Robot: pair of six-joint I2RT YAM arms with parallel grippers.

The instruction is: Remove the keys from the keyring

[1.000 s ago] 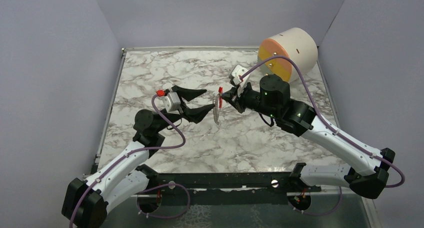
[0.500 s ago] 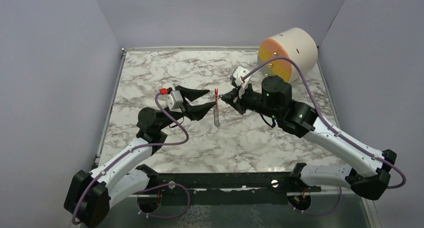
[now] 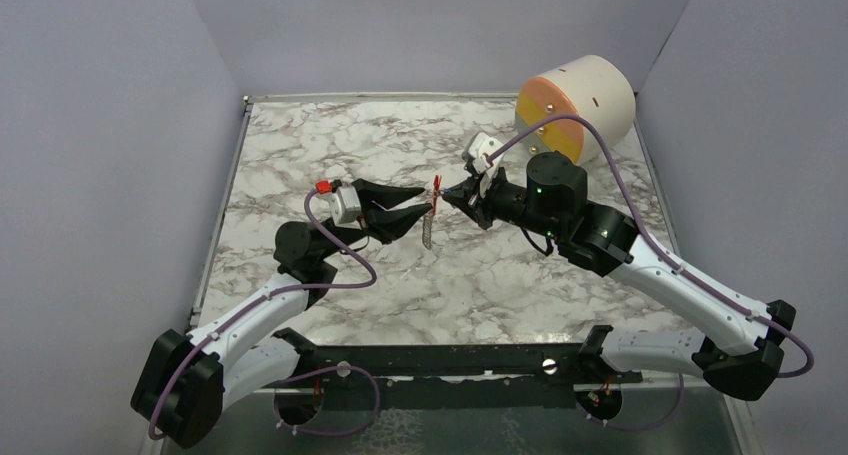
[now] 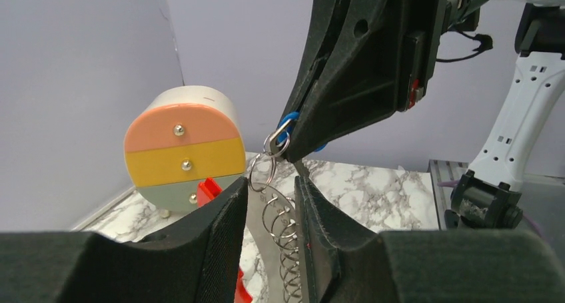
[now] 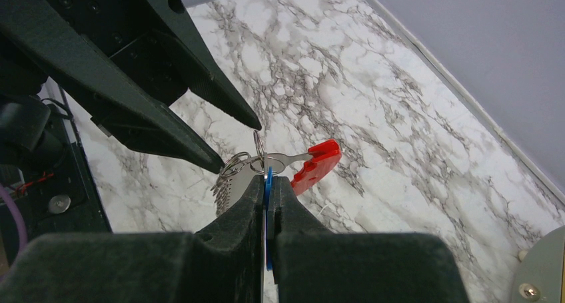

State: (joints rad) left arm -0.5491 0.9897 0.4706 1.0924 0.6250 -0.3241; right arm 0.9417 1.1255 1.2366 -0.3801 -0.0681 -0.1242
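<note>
My right gripper [image 3: 447, 195] is shut on the small blue key [image 5: 268, 183] and holds it above the table. The key also shows in the left wrist view [image 4: 286, 124]. The keyring hangs from it: a grey strap with a row of wire rings [image 4: 285, 233], seen in the top view [image 3: 429, 231], and a red piece [image 5: 316, 163] sticking out to the side. My left gripper [image 3: 425, 201] is open. Its jaws stand close on either side of the hanging strap, just below the right gripper's tips [image 4: 286, 153].
A white cylinder with an orange, yellow and grey face [image 3: 577, 103] stands at the back right of the marble table [image 3: 330, 135]. Purple-grey walls close in the sides and back. A black rail runs along the near edge.
My left gripper has stayed close to the hanging strap and its jaws have narrowed around it. The right gripper has held the key almost still.
</note>
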